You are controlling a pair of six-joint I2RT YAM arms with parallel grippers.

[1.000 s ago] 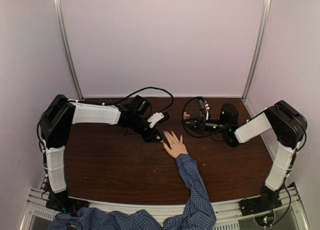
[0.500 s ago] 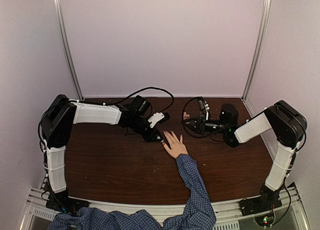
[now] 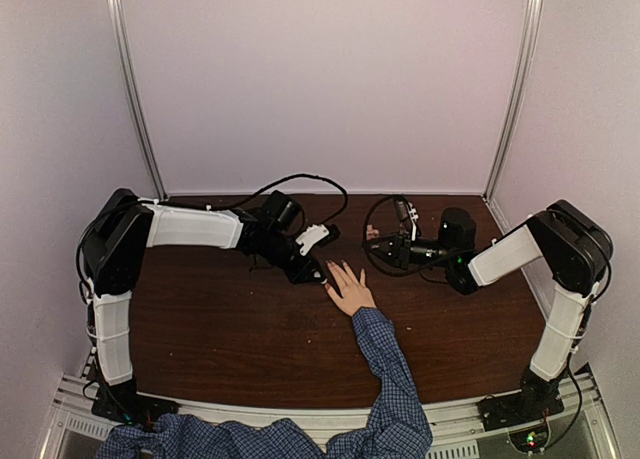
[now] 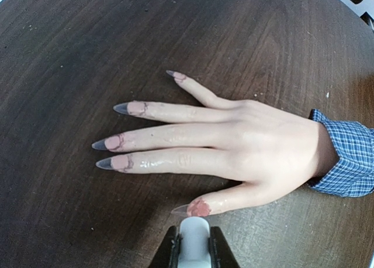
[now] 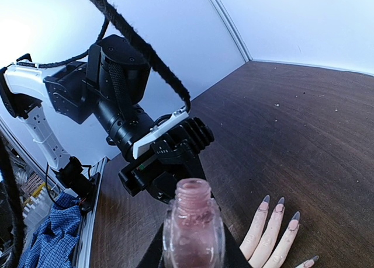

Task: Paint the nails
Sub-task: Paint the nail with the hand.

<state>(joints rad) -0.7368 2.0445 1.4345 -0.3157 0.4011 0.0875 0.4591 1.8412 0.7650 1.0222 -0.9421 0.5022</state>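
A light-skinned hand (image 4: 257, 145) in a blue checked sleeve (image 4: 347, 160) lies flat on the dark wooden table (image 4: 87, 40). Its long pointed nails carry pink polish near the base. The thumb nail (image 4: 197, 208) is blotched pink, and the index nail (image 4: 118, 162), middle nail (image 4: 112, 143) and ring nail (image 4: 134, 108) are pink with grey tips. My left gripper (image 4: 194, 237) is shut on a white brush cap (image 4: 194, 233) just below the thumb nail; the brush is hidden. My right gripper (image 5: 193, 255) is shut on an open glass polish bottle (image 5: 193, 230), held off the table right of the hand (image 3: 350, 291).
Black cables (image 3: 300, 182) loop over the back of the table behind both wrists. The sleeved arm (image 3: 392, 379) reaches in from the near edge between the two arm bases. White booth walls (image 3: 320, 79) close in the back and sides.
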